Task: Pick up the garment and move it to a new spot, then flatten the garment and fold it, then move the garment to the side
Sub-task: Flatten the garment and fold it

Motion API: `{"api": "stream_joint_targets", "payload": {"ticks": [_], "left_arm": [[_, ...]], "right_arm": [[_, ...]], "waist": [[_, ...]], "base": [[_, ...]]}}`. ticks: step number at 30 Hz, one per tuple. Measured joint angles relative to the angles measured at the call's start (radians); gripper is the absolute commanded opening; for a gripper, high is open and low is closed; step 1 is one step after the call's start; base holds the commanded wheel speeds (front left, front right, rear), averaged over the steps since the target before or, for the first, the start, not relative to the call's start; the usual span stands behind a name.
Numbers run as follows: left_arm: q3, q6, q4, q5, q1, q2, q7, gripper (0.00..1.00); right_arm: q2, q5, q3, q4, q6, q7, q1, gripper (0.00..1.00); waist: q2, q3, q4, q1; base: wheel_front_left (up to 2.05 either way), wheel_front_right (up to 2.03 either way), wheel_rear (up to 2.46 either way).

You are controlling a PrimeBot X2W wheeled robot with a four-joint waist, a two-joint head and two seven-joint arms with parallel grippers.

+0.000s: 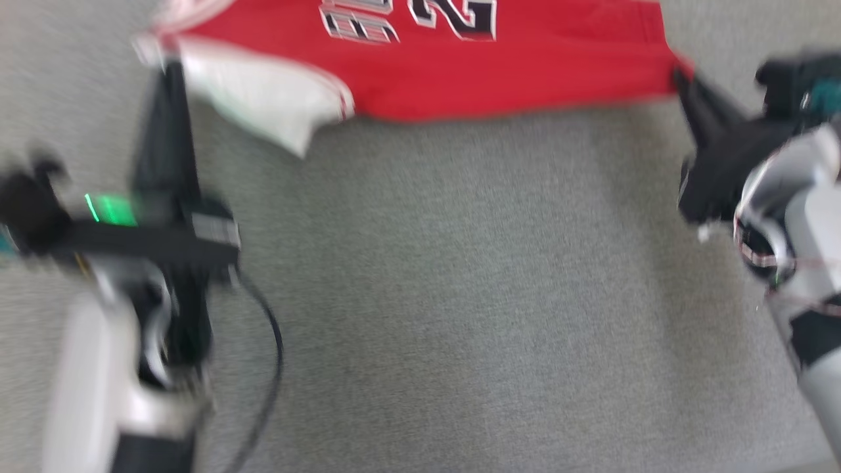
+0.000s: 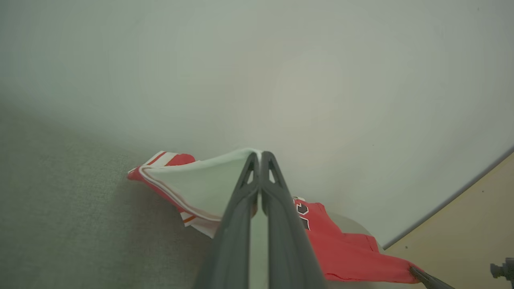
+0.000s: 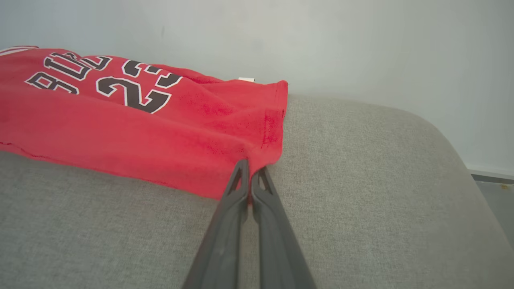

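Pinching a white-lined corner of the garment (image 1: 499, 72) at the left with the left gripper (image 1: 167, 62), with jaws closed tight on the cloth and that corner raised off the grey upholstered surface (image 1: 460, 295). Lying spread across the far part of that surface, red side up, showing black-and-white lettering and numerals, with the white inner side turned out beside the left fingers. Clamping the red hem corner at the right with the right gripper (image 1: 680, 72), with jaws pressed together on the fabric.
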Motion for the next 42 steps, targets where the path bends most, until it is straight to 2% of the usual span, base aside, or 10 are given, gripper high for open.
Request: {"api": "stream_joint_targets", "payload": {"ticks": [6, 11, 17, 24, 31, 42], "left_arm": [[-0.032, -0.005, -0.029, -0.11, 0.31, -0.037, 0.015, 0.0], [-0.062, -0.009, -0.037, -0.2, 0.482, -0.046, 0.039, 0.0], [-0.08, -0.001, -0.043, -0.283, 0.649, -0.041, 0.126, 0.0], [-0.112, 0.008, -0.076, -0.354, 0.782, -0.027, 0.227, 0.0], [-0.123, 0.017, -0.101, -0.374, 0.845, -0.024, 0.245, 0.0], [-0.132, 0.025, -0.099, -0.386, 0.896, -0.002, 0.28, 0.0]], "right_arm": [[-0.013, 0.017, -0.049, 0.004, 0.0, 0.06, 0.174, 0.0], [-0.011, 0.007, -0.1, 0.0, 0.0, 0.099, 0.307, 0.0], [0.025, -0.025, -0.156, -0.009, 0.0, 0.121, 0.44, 0.0], [0.047, -0.074, -0.236, -0.034, 0.0, 0.168, 0.558, 0.0], [0.072, -0.157, -0.355, -0.129, 0.0, 0.249, 0.678, 0.0], [0.156, -0.284, -0.482, -0.321, 0.0, 0.343, 0.825, 0.0]], "waist": [[-0.0001, -0.116, 0.041, -0.0001], [-0.0001, -0.211, 0.076, -0.0002], [-0.0002, -0.316, 0.114, -0.0001], [-0.0002, -0.397, 0.149, -0.0001], [0.0, -0.446, 0.182, 0.0002], [0.0001, -0.45, 0.145, 0.0003]], "base": [[0.0, 0.0, 0.0], [0.0, 0.0, 0.0], [0.0, 0.0, 0.0], [0.0, 0.0, 0.0], [0.0, 0.0, 0.0], [0.0, 0.0, 0.0]]}}
